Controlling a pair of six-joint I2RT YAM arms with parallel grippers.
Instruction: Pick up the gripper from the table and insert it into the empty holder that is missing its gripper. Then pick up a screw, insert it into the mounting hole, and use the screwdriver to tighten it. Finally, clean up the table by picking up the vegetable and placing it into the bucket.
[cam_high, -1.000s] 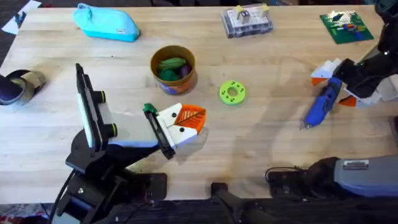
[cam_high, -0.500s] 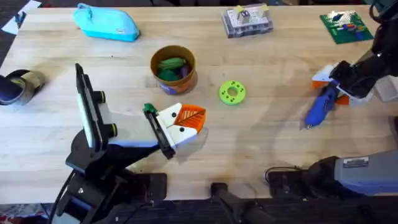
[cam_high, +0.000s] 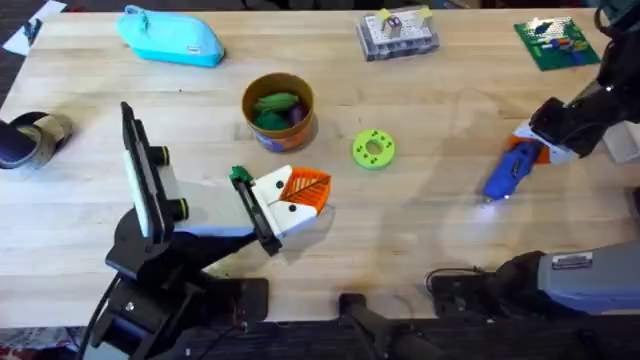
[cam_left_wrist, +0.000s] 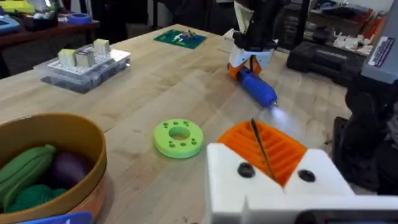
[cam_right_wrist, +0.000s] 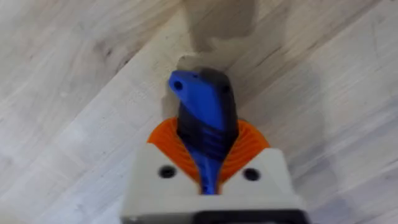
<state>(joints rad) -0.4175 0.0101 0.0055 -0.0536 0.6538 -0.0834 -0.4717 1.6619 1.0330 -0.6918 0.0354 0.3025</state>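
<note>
the wooden table (cam_high: 420, 240) carried everything. the left arm (cam_high: 150, 250) stood at the table's near left edge, and its black holder (cam_high: 256, 212) with a small green end piece reached toward the middle. the gripper (cam_high: 295, 195), a white block with an orange ribbed finger, sat against the holder's far side, between the holder and the green disc (cam_high: 374, 149). the left arm's own pincer was pressed together.

the bucket (cam_high: 279, 110) stood just beyond the gripper, toward the table's far side, with a green vegetable (cam_high: 275, 102) and a purple piece inside it. in the left wrist view the bucket (cam_left_wrist: 43, 165) sat close beside the white block (cam_left_wrist: 273, 177), with the disc (cam_left_wrist: 178, 137) between them and a little farther off.

at the right side of the table the right gripper (cam_high: 545, 140) was pinched on the upper end of the screwdriver (cam_high: 507, 172). the blue body slanted down and away from the pads toward the table's near side, and its bit end lay near the wood, well apart from the holder. from the right wrist view the screwdriver (cam_right_wrist: 204, 118) ran straight out between the orange pads (cam_right_wrist: 168, 146), which pressed on it from either side.

a turquoise pouch (cam_high: 172, 37), a clear parts box (cam_high: 398, 34) and a green board (cam_high: 554, 40) lay along the far edge.
</note>
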